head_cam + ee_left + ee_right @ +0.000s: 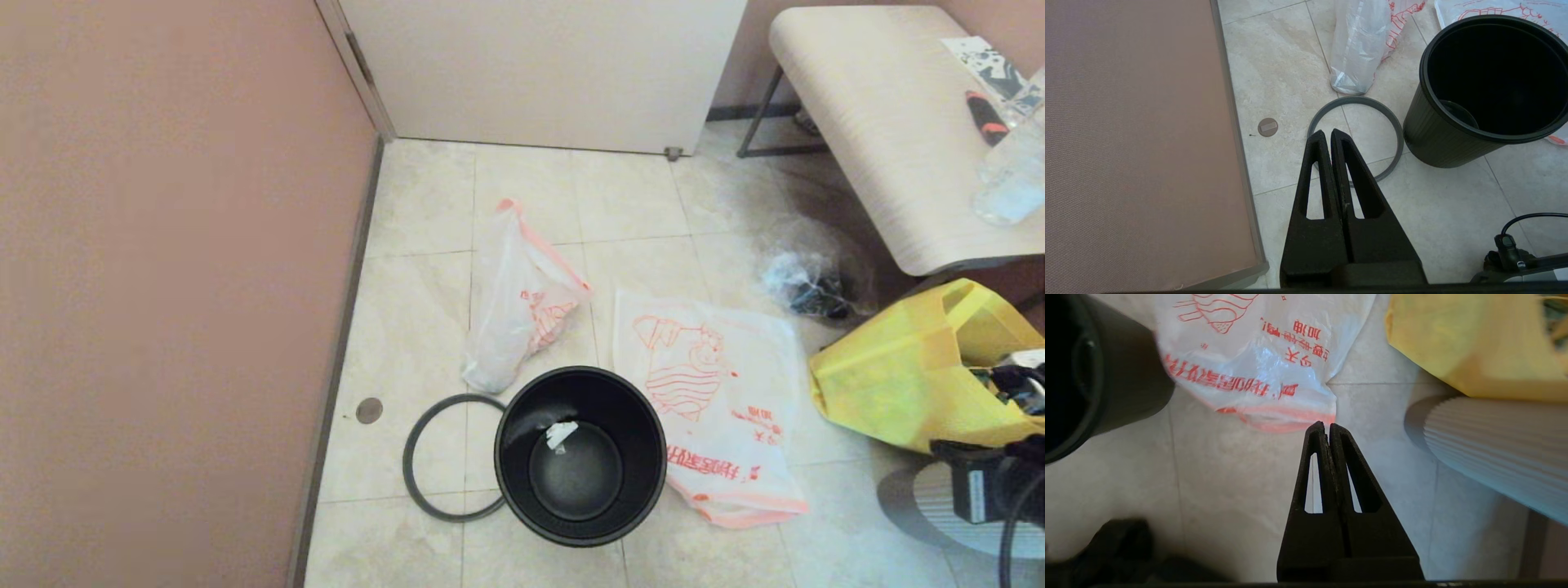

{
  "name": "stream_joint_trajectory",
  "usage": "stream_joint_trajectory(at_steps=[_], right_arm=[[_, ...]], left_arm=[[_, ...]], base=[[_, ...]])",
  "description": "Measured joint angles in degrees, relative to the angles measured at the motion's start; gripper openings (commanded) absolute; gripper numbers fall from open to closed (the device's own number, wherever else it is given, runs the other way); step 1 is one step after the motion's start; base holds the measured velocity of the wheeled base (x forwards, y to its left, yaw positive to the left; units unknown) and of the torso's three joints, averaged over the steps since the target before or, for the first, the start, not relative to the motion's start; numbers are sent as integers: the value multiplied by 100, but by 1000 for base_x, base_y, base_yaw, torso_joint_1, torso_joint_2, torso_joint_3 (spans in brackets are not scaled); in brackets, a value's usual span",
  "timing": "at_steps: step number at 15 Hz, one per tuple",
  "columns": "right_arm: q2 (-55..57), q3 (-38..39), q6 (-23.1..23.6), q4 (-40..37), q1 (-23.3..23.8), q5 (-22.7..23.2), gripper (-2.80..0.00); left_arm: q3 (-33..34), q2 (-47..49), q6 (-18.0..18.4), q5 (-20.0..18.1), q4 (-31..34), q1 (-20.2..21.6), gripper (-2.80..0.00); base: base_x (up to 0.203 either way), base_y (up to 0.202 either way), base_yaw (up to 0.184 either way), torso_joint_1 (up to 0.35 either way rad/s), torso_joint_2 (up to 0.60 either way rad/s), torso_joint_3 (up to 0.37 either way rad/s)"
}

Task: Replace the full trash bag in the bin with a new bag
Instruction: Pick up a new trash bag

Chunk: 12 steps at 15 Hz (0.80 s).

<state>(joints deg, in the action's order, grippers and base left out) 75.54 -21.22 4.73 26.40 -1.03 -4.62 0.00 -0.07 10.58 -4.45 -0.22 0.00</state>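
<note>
The bin [580, 454] stands upright on the tiled floor [408, 327] with no bag in it; only a small white scrap [561, 434] lies at its bottom. Its grey ring rim [424, 482] lies flat on the tiles just beside it, on the wall side, apart from the bucket. The full trash bag [522, 302] lies slumped on the floor beyond the ring and bin. The new bag [718, 400] is spread flat on the floor on the bin's other side, one edge tucked against the bin's wall. Past it sit a yellow fabric tote [906, 376] and a clear bag with dark lumps [804, 286] near a bench [873, 122]. The left gripper [1327, 132] hangs short of the ring with its jaws pressed together, gripping nothing. The right gripper [1323, 425] hovers over the floor by the new bag's pink-orange edge, jaws likewise closed and empty.
</note>
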Motion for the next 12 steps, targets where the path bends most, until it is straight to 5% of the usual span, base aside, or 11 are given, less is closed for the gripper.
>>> stream_joint_trajectory(at_steps=[8,12], right_arm=[[4248,157,355,3493,130,-218,-280],[6356,-118,750,5246,80,166,-280]], left_arm=[[0,0,0,-1,-2,0,-280],[0,0,-2,-1,-2,0,-280]], base=[[0,0,0,0,0,0],[0,0,0,0,0,0]])
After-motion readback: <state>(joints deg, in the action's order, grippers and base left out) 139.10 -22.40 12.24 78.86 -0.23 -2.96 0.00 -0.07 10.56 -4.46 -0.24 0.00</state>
